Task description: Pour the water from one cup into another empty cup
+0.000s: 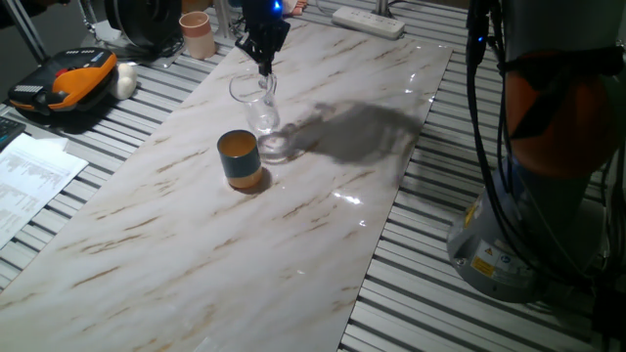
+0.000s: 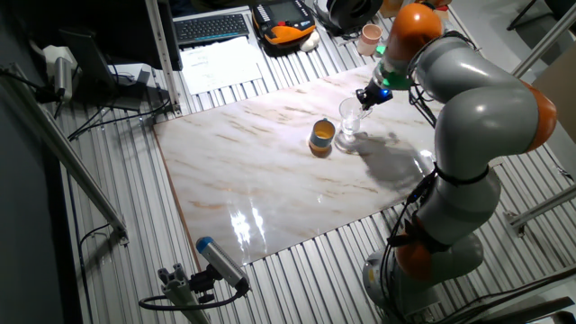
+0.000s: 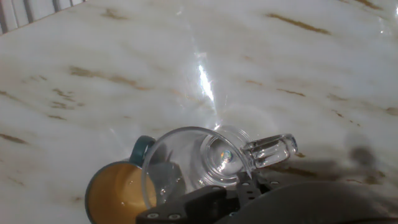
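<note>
glass cup (image 1: 256,100) sits clamped in our end effector (image 1: 264,65), lifted off the tabletop (image 1: 323,235) and tipped a little, just beside the teal cup (image 1: 239,159). water is too faint to see. we judge the pour step is starting: next we need the rim over the teal cup's orange mouth, then more tilt.

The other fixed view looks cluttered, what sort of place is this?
Probably a robotics lab: a big orange-and-grey robot arm works at a marble-look board on a slatted metal table, with a keyboard and cables nearby.
</note>
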`<state>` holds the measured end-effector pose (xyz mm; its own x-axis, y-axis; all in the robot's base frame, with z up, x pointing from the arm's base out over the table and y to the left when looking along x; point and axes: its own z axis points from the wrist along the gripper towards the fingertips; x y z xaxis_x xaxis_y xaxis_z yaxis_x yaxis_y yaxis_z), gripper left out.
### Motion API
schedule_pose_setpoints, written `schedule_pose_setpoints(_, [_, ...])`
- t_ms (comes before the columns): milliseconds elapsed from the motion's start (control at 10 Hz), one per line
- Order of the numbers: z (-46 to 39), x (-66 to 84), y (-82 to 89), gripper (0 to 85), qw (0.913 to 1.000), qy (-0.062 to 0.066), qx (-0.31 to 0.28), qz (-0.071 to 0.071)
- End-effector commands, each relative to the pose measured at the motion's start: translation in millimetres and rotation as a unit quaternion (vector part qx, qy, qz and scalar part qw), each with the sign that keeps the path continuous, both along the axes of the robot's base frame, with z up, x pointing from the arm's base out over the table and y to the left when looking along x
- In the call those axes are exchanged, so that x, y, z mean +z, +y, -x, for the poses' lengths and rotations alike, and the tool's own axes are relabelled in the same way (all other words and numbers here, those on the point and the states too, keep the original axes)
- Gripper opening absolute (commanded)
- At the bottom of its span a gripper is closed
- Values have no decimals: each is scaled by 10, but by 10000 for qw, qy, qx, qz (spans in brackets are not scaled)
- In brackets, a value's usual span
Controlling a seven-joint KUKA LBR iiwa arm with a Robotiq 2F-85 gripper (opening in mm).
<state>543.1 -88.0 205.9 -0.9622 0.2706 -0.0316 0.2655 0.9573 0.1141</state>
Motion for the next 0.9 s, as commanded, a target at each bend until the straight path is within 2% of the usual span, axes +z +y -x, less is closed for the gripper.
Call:
schedule_pose_setpoints(0, [4, -8, -7, 0, 10000, 21, -30, -12])
schedule_pose_setpoints(200, [19, -65, -46, 0, 10000, 33, -67, -64])
schedule_pose_setpoints(500, [70, -187, -140, 0, 9997, 16, -94, -219])
schedule_pose_setpoints(800, [128, -320, -240, 0, 9980, 8, -275, -571])
